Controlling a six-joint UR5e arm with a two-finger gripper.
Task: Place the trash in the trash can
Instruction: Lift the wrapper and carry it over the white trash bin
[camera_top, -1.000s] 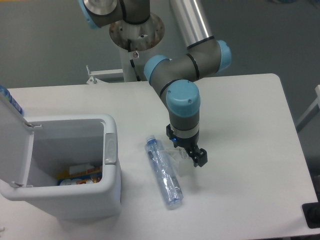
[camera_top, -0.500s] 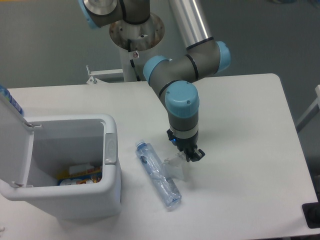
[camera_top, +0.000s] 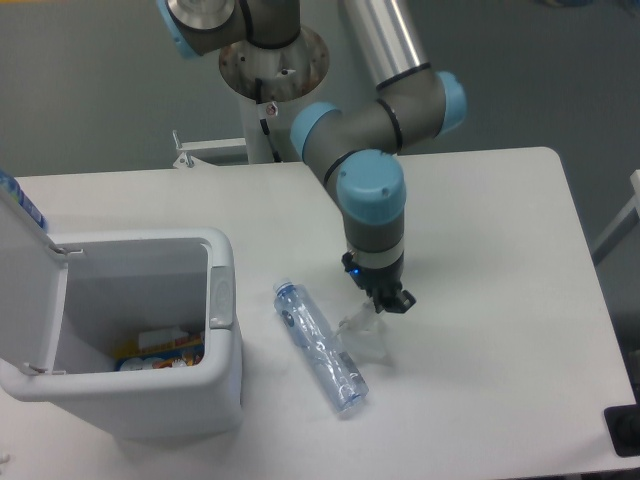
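A clear, blue-tinted plastic bottle (camera_top: 320, 345) lies on the white table, its cap pointing toward the back left. Just to its right sits a crumpled white tissue (camera_top: 362, 338), drawn up into a peak. My gripper (camera_top: 385, 302) points down onto that peak, and its fingers look shut on the tissue's top. The tissue's lower part still touches the table beside the bottle. The white trash can (camera_top: 222, 300) stands at the left with its lid flipped open to the left.
Colourful packaging scraps (camera_top: 160, 350) lie at the bottom of the trash can. The robot's base column (camera_top: 270, 70) stands behind the table. The table's right edge (camera_top: 590, 300) is far from the gripper.
The fingers have closed from open around the tissue to shut on it. The bottle's cap end was nudged left. The tissue now rises into a peak under the gripper.
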